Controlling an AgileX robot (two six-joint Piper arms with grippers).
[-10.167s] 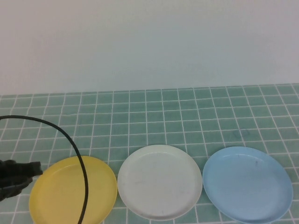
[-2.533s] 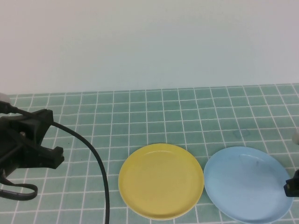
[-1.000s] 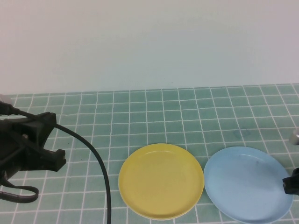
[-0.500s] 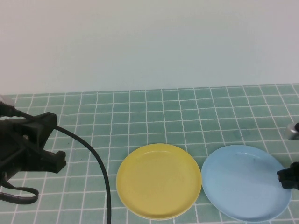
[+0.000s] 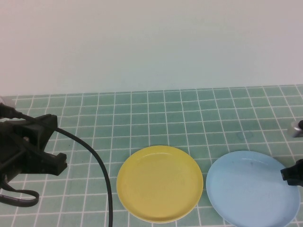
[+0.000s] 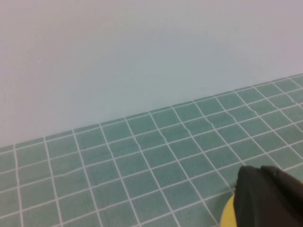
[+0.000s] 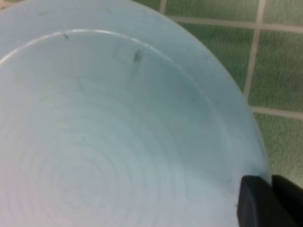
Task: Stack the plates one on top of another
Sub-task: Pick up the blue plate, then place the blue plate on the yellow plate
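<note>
The yellow plate (image 5: 159,183) lies flat at the front middle of the tiled table; a sliver of it shows in the left wrist view (image 6: 228,211). The white plate is hidden. The light blue plate (image 5: 251,190) lies just right of the yellow one, rims almost touching, and fills the right wrist view (image 7: 109,127). My right gripper (image 5: 293,175) is at the blue plate's right rim, with its fingers (image 7: 265,203) shut on that rim. My left gripper (image 5: 49,144) is shut and empty, raised over the table left of the yellow plate.
The left arm's black cable (image 5: 102,182) loops down between the left gripper and the yellow plate. A small grey metal part (image 5: 297,126) shows at the right edge. The green tiled table (image 5: 189,118) runs back to a plain white wall.
Since 10 s ago the yellow plate went from the left onto the white plate's spot. In the last second the blue plate shifted slightly with the right gripper at its rim.
</note>
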